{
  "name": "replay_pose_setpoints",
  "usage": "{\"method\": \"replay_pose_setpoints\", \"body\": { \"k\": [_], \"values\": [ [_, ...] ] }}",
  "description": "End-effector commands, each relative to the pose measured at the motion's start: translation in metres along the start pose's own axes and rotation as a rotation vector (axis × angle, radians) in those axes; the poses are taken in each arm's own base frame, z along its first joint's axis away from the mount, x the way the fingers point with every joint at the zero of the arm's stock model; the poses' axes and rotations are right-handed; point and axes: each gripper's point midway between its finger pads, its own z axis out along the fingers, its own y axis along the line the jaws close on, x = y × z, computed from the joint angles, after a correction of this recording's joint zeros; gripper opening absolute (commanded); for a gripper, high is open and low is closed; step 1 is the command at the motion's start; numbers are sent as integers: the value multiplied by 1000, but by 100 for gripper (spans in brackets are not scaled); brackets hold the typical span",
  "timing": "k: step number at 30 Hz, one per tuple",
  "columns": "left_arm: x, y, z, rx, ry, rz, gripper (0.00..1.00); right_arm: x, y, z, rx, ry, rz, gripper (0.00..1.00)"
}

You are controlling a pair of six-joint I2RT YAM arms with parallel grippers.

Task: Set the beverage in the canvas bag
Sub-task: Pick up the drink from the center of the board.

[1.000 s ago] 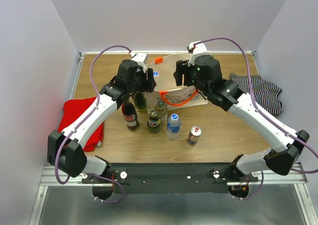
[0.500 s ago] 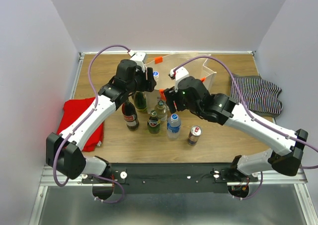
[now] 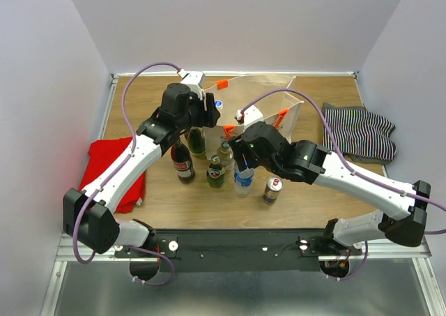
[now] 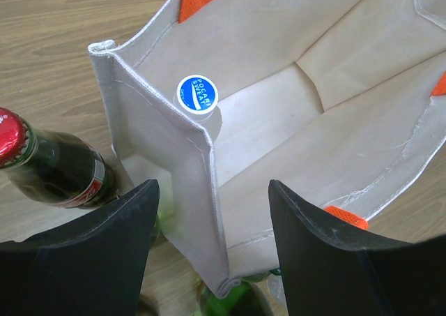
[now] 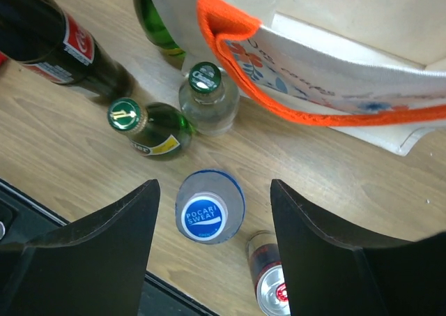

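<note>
Your right gripper [image 5: 212, 194], spread, is now off the cream canvas bag [image 5: 327, 65] and over the clear blue-capped plastic bottle [image 5: 207, 217] beside it, likely next pick; left gripper [image 4: 212, 194], spread, straddles the bag corner

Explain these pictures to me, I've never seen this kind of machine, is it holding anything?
Two robot arms are bolted to a table, each ending in a two-finger gripper. One picture looks down from above; the other two come from wrist cameras, so the black shapes are each arm's own fingers. On the table stand a canvas bag, a cluster of bottles and a can, with a red cloth and a striped cloth at the sides. The left gripper is open, its fingers either side of the bag's wall; a Pocari Sweat bottle stands inside. The right gripper is open above a second Pocari Sweat bottle. Nothing is held.
</note>
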Motion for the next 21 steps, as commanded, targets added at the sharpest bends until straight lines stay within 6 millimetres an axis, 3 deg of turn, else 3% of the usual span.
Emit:
{"method": "replay_pose_setpoints", "body": {
  "k": [1,6,21],
  "values": [
    [-14,-7,-11,17,-60,-13,73,14,-6,-6,28,16,44,73],
    [-15,-7,-13,16,-68,-21,73,30,-3,2,21,33,85,73],
    [-15,-6,-14,10,-70,-15,73,41,8,12,-11,52,125,70]
  ]
}}
